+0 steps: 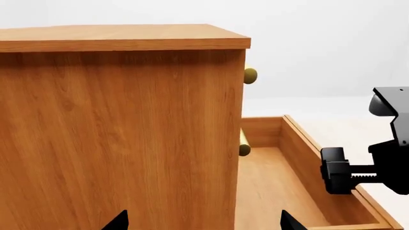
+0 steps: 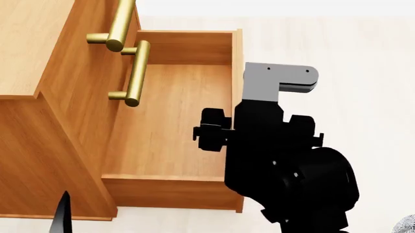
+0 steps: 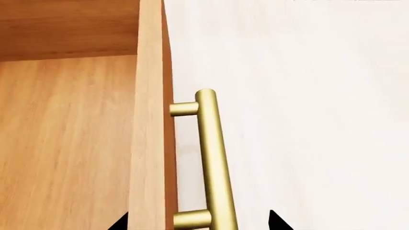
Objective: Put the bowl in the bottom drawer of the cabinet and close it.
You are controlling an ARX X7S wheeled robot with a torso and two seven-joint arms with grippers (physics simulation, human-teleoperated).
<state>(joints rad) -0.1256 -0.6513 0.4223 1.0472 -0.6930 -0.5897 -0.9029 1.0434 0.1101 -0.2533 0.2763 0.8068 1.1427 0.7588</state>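
The orange-brown cabinet [image 2: 39, 145] stands at the left in the head view. Its bottom drawer [image 2: 168, 126] is pulled out, with nothing inside it. My right gripper [image 3: 198, 221] is open, its black tips on either side of the drawer's front panel and brass handle [image 3: 214, 158], not closed on either. The left wrist view shows that gripper [image 1: 342, 170] at the drawer's front wall. My left gripper [image 1: 203, 221] is open and holds nothing, facing the cabinet's side [image 1: 121, 139]. Only a speckled grey sliver of the bowl [image 2: 408, 224] shows, at the head view's lower right corner.
Two upper drawer fronts carry brass bar handles [image 2: 121, 24] [image 2: 137, 73] that overhang the open drawer. My right arm [image 2: 285, 165] covers the drawer's front right corner. Pale floor [image 2: 350, 43] lies beyond the drawer front.
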